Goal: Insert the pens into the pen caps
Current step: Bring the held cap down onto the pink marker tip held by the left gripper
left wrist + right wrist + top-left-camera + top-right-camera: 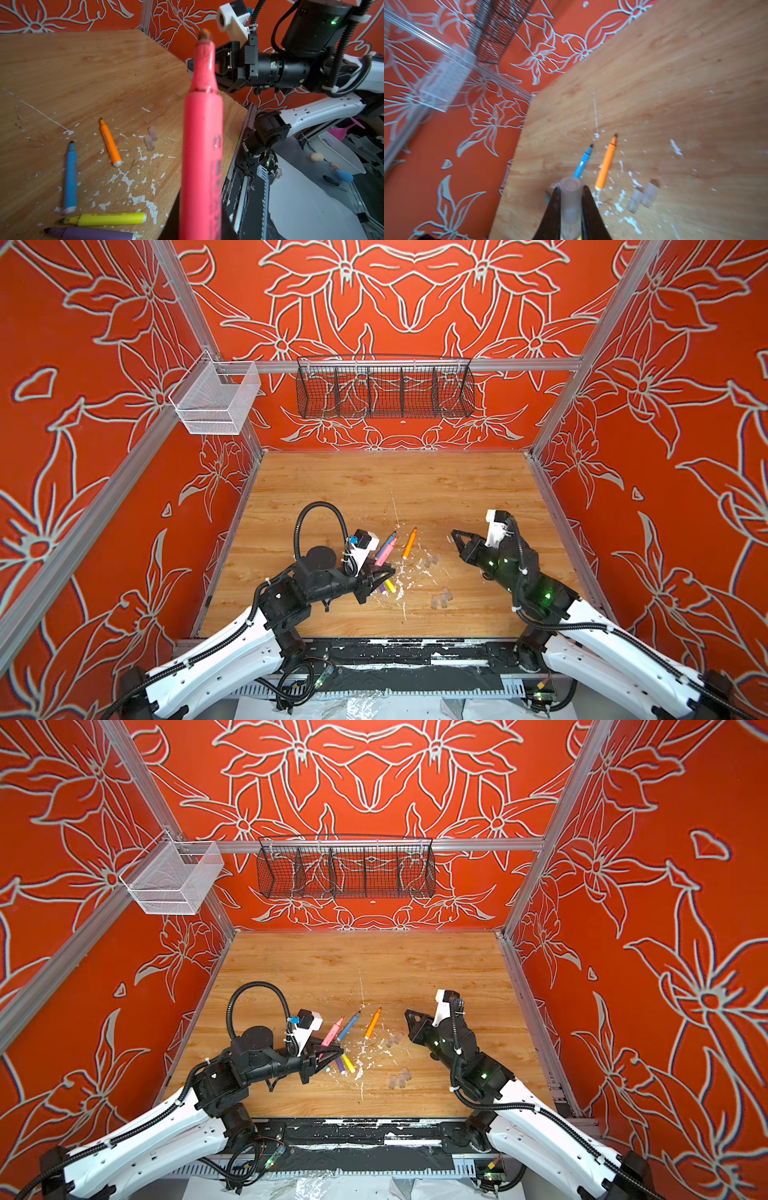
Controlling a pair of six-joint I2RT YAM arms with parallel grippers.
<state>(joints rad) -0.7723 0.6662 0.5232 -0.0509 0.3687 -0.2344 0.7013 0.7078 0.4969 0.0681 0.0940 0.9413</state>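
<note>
The left gripper (388, 571) is clamped on a pink-red marker pen with a dark pointed tip (202, 145); the pen is held off the light wooden tabletop (374, 489), left of the middle, and its tip end sticks well out past the jaws and slants toward the far side (332, 1032).

The right gripper (571, 187) hangs above the right half of the table; its two dark fingers (553, 207) are pressed against a stubby translucent plastic cap (570, 199), whose round end pokes out beyond the fingertips; in both top views this gripper (455, 535) points left toward the middle, well apart from the held pen.

Five more markers lie flat on the wood: a blue-barrelled pen (349, 1025) just beside the held one; an orange-barrelled pen (409, 543) a little to its right, tip toward the far side; a yellow-barrelled pen, a purple-barrelled pen and a teal pen side by side near the left gripper, partly under it in the top views.

A pair of loose clear caps (432, 561) lies right of the orange pen's white end; a cluster of three loose clear caps (440, 599) lies nearer, toward the near edge; white paint-like flecks (401, 576) are scattered between the pens and the caps.
</note>
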